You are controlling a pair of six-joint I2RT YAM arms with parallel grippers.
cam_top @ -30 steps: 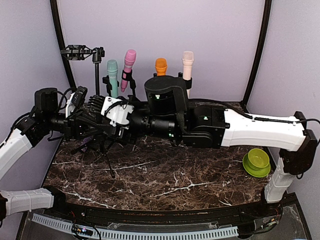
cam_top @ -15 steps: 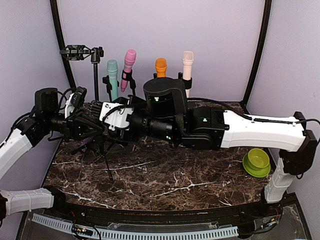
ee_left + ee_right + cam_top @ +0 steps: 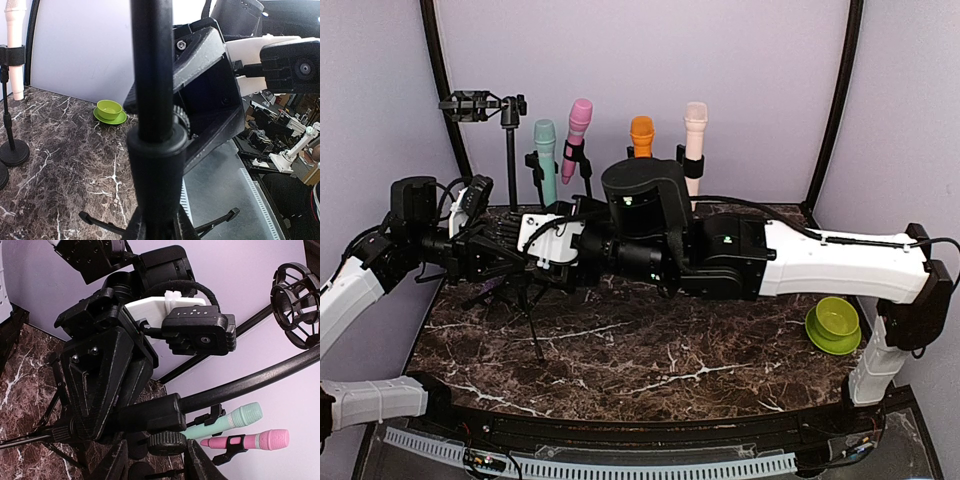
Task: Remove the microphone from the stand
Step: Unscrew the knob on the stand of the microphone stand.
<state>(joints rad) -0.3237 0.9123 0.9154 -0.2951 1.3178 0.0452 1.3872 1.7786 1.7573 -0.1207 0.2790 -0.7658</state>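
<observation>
A dark marble-patterned desk [image 3: 650,350] carries everything; the white-and-black right arm [image 3: 820,262] lies across it toward the far left corner, where the left arm [image 3: 350,290] comes in over the left edge. At that corner stands a tall black tripod stand [image 3: 512,150], legs spread, with a black ring-caged shock mount [image 3: 470,103] on its short boom; whether a microphone sits in that mount I cannot tell. Along the far edge four handheld microphones stand in black clips on their own stands: teal microphone [image 3: 546,150], pink microphone [image 3: 578,130] leaning slightly, orange microphone [image 3: 641,132], cream microphone [image 3: 695,125]; each has a rounded head and a body of one colour. A green bowl on a saucer [image 3: 834,322] sits near the right edge.

The overhead view buries both hands among black parts; the wrist views sort them out. The left wrist view shows the left hand [image 3: 157,227] clamped narrow on the tripod stand's pole below a thick collar. The right wrist view shows the right hand [image 3: 160,462] partly open, its fingers [image 3: 120,460] either side of a small ribbed black knob [image 3: 167,442] on the stand; contact unclear.
</observation>
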